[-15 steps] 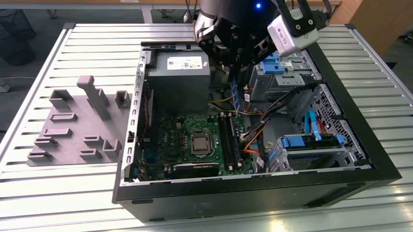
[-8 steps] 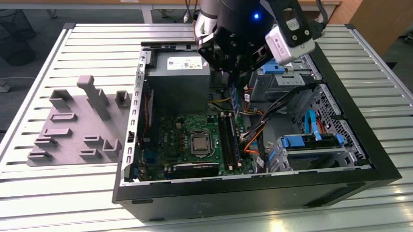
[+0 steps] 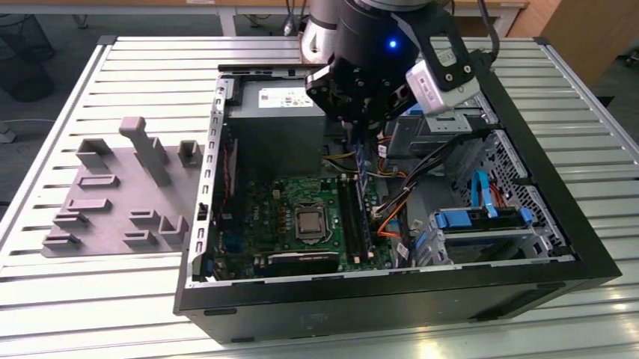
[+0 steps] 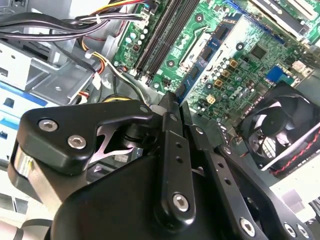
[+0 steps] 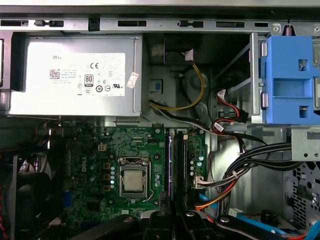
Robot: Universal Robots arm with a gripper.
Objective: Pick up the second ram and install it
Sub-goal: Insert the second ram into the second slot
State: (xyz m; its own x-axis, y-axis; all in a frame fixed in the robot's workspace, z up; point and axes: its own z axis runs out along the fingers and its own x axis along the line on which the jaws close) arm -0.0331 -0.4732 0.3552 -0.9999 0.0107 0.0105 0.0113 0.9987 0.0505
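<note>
My gripper (image 3: 358, 129) hangs over the open computer case, above the far end of the memory slots (image 3: 352, 217). Its fingers are shut on the second ram (image 3: 361, 161), a thin blue stick that reaches down from the fingertips toward the green motherboard (image 3: 269, 202). In the first wrist view the ram (image 5: 170, 165) shows edge-on as a dark blue line. It runs from the gripper (image 5: 172, 216) along the black slots (image 5: 181, 160). In the second wrist view its blue edge (image 4: 184, 89) comes out at the closed gripper (image 4: 172, 97). I cannot tell whether it touches a slot.
A grey power supply (image 3: 274, 101) fills the far left corner of the case. Orange and black cables (image 3: 399, 202) and a blue drive cage (image 3: 479, 221) crowd the slots on the exterior view's right. A fan (image 4: 277, 130) sits by the board. A grey fixture (image 3: 120, 194) lies on the slatted table.
</note>
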